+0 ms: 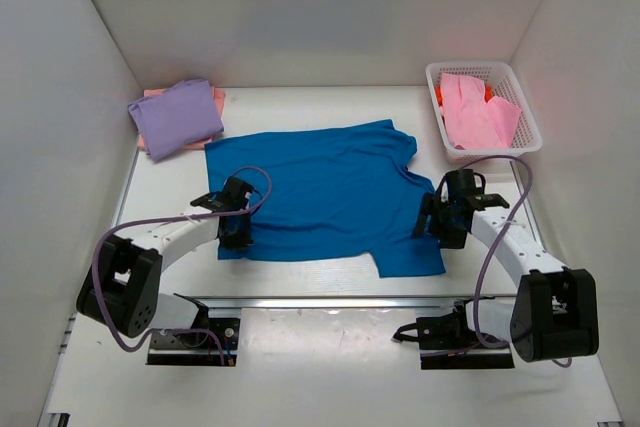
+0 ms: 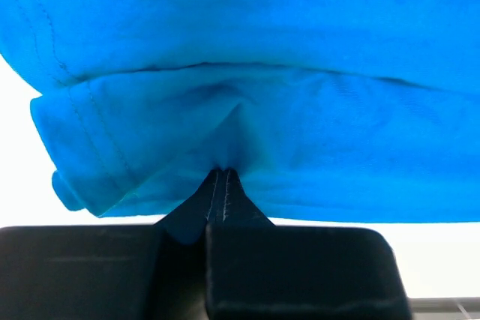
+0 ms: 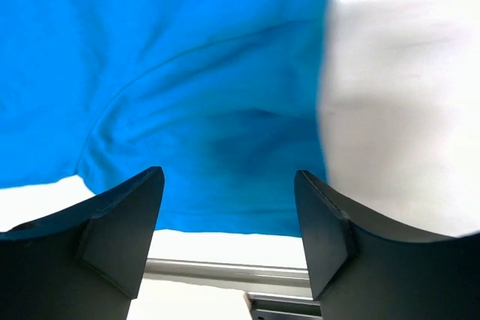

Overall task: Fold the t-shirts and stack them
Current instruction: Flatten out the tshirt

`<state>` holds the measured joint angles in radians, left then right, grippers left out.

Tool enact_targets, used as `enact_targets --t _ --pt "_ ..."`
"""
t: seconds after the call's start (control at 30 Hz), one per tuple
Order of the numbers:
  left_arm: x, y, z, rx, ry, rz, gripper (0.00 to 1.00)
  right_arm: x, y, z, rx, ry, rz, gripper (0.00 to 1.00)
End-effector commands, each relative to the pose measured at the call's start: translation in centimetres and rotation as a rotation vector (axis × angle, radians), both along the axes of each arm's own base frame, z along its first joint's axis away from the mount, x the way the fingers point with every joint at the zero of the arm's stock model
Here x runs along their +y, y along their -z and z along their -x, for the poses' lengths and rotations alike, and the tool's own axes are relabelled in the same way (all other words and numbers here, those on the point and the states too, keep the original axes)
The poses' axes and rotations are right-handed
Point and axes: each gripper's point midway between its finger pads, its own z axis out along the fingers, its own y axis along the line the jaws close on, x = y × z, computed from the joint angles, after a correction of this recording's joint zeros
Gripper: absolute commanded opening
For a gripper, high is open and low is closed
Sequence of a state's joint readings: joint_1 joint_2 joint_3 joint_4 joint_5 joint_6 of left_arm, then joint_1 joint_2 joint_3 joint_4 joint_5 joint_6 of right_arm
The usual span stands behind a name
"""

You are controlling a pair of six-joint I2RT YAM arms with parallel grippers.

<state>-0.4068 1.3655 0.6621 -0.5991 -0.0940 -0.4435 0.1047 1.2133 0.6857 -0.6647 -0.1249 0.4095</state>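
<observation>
Overhead, blue t-shirt: bright blue and spread nearly flat in the middle of the table, with a few soft creases. One sleeve juts out at the far right corner, another at the near right corner.
Overhead, axis: the long axis runs left to right, with the hem edge toward the left arm and the sleeve end toward the right arm.
Overhead, left gripper: down on the near left corner of the blue t-shirt, at the hem.
Overhead, right gripper: at the shirt's right edge, close to the near sleeve. Contact cannot be told from this view.
Overhead, other shirts: a folded lavender t-shirt lies at the far left on a salmon t-shirt, whose edge shows beyond it. A pink t-shirt is heaped in the white mesh basket at the far right, with an orange t-shirt peeking out beside it.
Left wrist, blue t-shirt: the stitched hem is rolled over at the left, and the cloth puckers into a ridge that runs down to the fingers.
Left wrist, left gripper: fingers pressed together, with a thin pinch of blue cloth clamped between them.
Right wrist, blue t-shirt: fills the left and centre of the view with shallow curved folds, its edge running along bare white table on the right.
Right wrist, right gripper: fingers spread wide above the cloth edge, with nothing between them.
</observation>
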Motion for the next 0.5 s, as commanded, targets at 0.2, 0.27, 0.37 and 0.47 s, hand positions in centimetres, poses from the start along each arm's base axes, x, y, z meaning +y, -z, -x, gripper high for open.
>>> enact_targets --t 0.2,0.27,0.37,0.47 --pt "-0.3 0.5 1.4 0.028 0.017 0.021 0.00 -1.8 2.0 2.4 0.131 0.035 0.125 0.69" --pt "-0.3 -0.3 1.0 -0.002 0.013 0.045 0.00 -2.2 2.8 2.4 0.140 0.044 0.152 0.69" --pt "-0.6 -1.8 0.4 -0.044 0.018 0.083 0.00 -2.5 4.6 3.7 0.198 0.047 0.177 0.65" --pt "-0.7 -2.7 0.1 -0.065 0.021 0.105 0.00 -2.1 5.5 4.4 0.233 0.025 0.173 0.54"
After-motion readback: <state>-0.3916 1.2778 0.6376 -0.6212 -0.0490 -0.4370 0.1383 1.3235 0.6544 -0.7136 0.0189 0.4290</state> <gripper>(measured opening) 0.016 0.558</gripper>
